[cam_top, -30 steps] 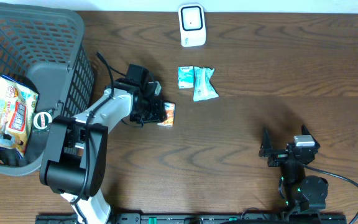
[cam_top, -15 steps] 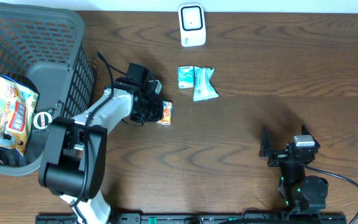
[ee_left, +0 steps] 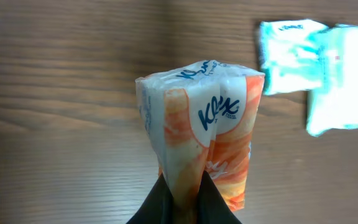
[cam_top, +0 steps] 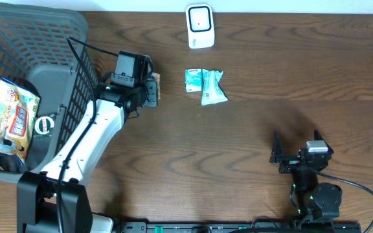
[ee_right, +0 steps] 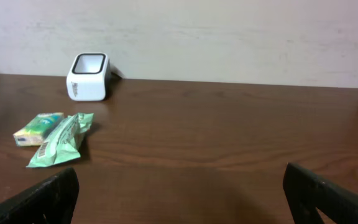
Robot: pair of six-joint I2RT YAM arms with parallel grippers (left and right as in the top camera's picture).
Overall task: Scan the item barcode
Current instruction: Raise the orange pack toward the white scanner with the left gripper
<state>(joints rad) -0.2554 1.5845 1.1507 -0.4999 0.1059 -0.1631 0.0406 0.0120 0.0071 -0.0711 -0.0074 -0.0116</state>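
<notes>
Overhead view: the left end effector (cam_top: 149, 90) is being seen shut tight on an orange-and-white pocket tissue pack (cam_top: 156, 86), which is being held up off the bench (cam_top: 251, 162). A second ago the pack was lying flat on the bench at partly open jaws. It is now being carried back and toward the basket (cam_top: 76, 39) side, turned on edge.

In the left wrist view the pack is being pinched at its lower end between the two dark fingers, with its printed face being presented to that camera. No barcode is being shown on that face.

The white scanner (cam_top: 199, 26) is standing at the far edge, well apart from the pack. Two teal packets (cam_top: 206, 85) are lying near the pack, on its right in this view. The right end effector (ee_right: 179, 177) is being held fully open and empty near the front edge.

Judgement: the pick is being taken as complete, and transfer to the scanner is being regarded as the step in hand. The barcode side is probably needing to be found and turned toward the scanner window.
</notes>
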